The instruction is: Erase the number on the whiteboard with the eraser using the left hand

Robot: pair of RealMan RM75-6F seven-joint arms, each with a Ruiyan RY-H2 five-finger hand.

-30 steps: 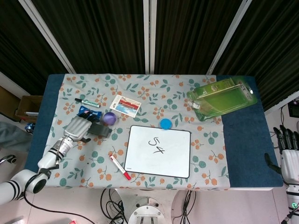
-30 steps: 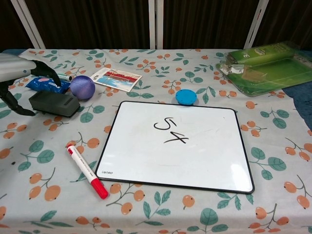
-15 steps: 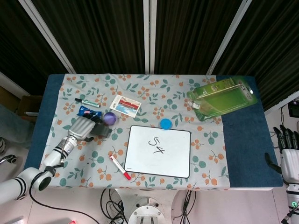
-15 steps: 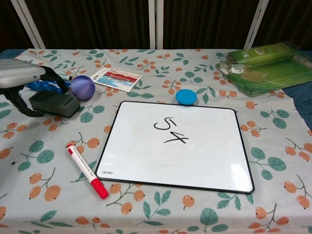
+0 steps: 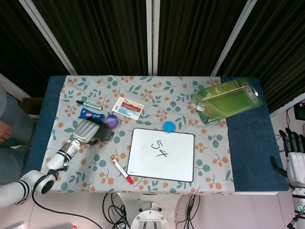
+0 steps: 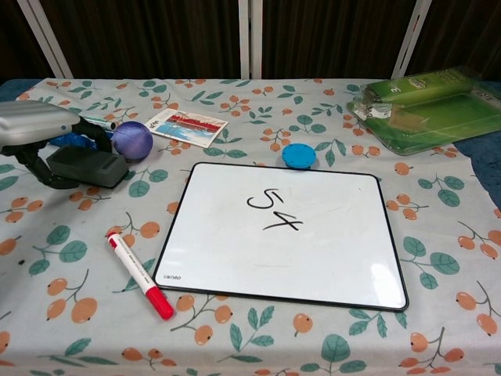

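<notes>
The whiteboard (image 5: 177, 163) (image 6: 337, 251) lies at the table's front centre with "54" (image 5: 158, 148) (image 6: 274, 210) written on it in black. The dark grey eraser (image 5: 104, 135) (image 6: 90, 167) lies flat on the cloth to the board's left. My left hand (image 5: 85, 130) (image 6: 33, 128) hangs over the eraser's left end. Its fingers (image 6: 35, 174) reach down on either side of that end, and I see no firm grip. My right hand (image 5: 293, 153) stays off the table's right edge, fingers straight and holding nothing.
A purple ball (image 5: 111, 120) (image 6: 133, 140) and a blue packet (image 5: 88, 114) (image 6: 66, 139) sit just behind the eraser. A red marker (image 5: 122, 171) (image 6: 139, 275) lies in front of it. A blue disc (image 5: 168, 126) (image 6: 298, 155) touches the board's far edge. A green package (image 5: 228, 101) (image 6: 427, 106) lies far right.
My left hand has moved right onto the eraser's left end, its fingers now lower around it. The eraser, the board and my right hand have not moved.
</notes>
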